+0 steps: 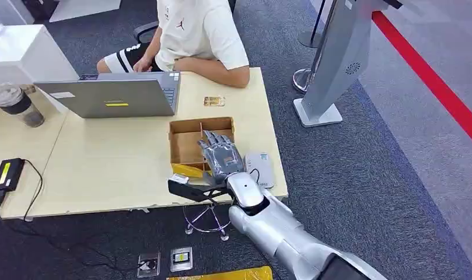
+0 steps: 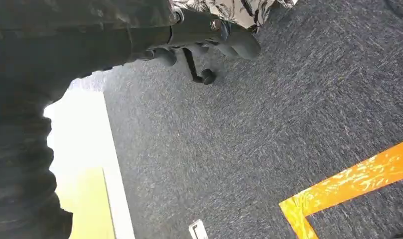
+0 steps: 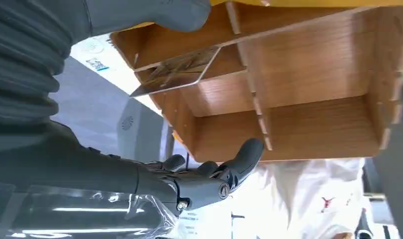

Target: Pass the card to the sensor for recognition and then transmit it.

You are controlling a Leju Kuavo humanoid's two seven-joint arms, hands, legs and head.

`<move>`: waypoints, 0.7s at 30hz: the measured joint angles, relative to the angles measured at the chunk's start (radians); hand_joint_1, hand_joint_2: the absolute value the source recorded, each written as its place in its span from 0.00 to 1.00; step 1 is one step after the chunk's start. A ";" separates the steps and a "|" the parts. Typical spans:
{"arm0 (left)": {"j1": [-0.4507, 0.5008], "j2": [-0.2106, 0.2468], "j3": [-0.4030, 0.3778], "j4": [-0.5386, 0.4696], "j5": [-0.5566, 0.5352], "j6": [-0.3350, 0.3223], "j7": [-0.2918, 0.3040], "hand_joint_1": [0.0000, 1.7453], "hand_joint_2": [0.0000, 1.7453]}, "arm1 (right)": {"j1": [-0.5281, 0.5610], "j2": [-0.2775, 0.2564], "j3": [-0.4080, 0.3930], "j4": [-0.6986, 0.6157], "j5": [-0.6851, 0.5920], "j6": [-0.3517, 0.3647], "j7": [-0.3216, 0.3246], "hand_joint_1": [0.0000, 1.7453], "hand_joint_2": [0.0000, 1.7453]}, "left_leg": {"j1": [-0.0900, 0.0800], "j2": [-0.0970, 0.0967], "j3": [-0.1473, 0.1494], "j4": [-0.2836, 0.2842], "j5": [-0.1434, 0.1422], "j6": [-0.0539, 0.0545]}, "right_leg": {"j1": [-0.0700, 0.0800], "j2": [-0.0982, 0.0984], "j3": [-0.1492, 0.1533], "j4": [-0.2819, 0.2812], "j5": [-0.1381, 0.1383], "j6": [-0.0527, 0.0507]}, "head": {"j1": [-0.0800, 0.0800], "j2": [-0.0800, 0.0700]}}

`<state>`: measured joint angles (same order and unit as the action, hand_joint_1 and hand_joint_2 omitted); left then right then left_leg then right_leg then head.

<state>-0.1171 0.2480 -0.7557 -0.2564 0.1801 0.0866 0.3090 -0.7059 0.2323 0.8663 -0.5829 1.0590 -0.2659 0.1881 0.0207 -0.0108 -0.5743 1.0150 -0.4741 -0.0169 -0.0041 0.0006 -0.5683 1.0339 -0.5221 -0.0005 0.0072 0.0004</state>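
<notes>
A partitioned wooden box (image 1: 186, 142) stands near the table's front right corner. My right hand (image 1: 221, 154) hovers over its right side with fingers spread and nothing in them. In the right wrist view a shiny card (image 3: 177, 74) leans inside a box compartment (image 3: 289, 99), between my thumb (image 3: 154, 15) and my dark fingers (image 3: 229, 167), touching neither. The white sensor (image 1: 259, 169), with a cable, lies just right of the hand. A second gold card (image 1: 214, 101) lies flat on the table near the person. My left hand (image 2: 214, 32) hangs over the carpet, holding nothing.
A person in a white shirt (image 1: 192, 29) sits at the far side behind a grey laptop (image 1: 116, 96). A lidded cup (image 1: 17, 105) and a black adapter (image 1: 7, 174) are at the left. A grey kiosk stand (image 1: 332, 64) rises to the right of the table (image 1: 105, 163).
</notes>
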 joint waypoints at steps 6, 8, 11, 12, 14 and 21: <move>0.000 0.000 0.000 0.000 -0.005 -0.002 -0.009 0.00 1.00 | 0.000 -0.019 -0.018 0.003 -0.001 -0.005 0.001 0.32 1.00 | 0.000 0.000 0.000 0.000 0.000 0.000 | 0.000 0.000 0.000 0.000 0.000 0.000 | 0.000 0.000; 0.000 0.000 0.000 0.000 -0.006 -0.002 -0.011 0.00 1.00 | 0.000 -0.023 -0.023 0.006 0.001 -0.005 0.007 0.33 1.00 | 0.000 0.000 0.000 0.000 0.000 0.000 | 0.000 0.000 0.000 0.000 0.000 0.000 | 0.000 0.000; 0.000 0.000 0.000 0.000 -0.006 -0.001 -0.014 0.00 1.00 | 0.000 -0.030 -0.024 0.008 0.005 -0.005 0.015 0.37 1.00 | 0.000 0.000 0.000 0.000 0.000 0.000 | 0.000 0.000 0.000 0.000 0.000 0.000 | 0.000 0.000; 0.000 0.000 0.000 0.000 -0.006 -0.001 -0.015 0.00 1.00 | 0.000 -0.032 -0.025 0.009 0.006 -0.005 0.018 0.40 1.00 | 0.000 0.000 0.000 0.000 0.000 0.000 | 0.000 0.000 0.000 0.000 0.000 0.000 | 0.000 0.000; 0.000 0.000 0.000 0.000 -0.007 -0.001 -0.016 0.00 1.00 | 0.000 -0.035 -0.030 0.010 0.006 -0.004 0.018 0.40 1.00 | 0.000 0.000 0.000 0.000 0.000 0.000 | 0.000 0.000 0.000 0.000 0.000 0.000 | 0.000 0.000; 0.000 0.003 0.000 0.000 -0.008 -0.002 -0.017 0.00 1.00 | 0.000 -0.040 -0.038 0.016 0.008 -0.003 0.018 0.49 1.00 | 0.000 0.000 0.000 0.000 0.000 0.000 | 0.000 0.000 0.000 0.000 0.000 0.000 | 0.000 0.000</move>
<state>-0.1171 0.2506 -0.7557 -0.2564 0.1724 0.0851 0.2918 -0.7055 0.1926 0.8285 -0.5665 1.0670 -0.2693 0.2064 0.0207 -0.0108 -0.5743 1.0151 -0.4741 -0.0169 -0.0041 0.0006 -0.5682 1.0338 -0.5221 -0.0005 0.0073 0.0004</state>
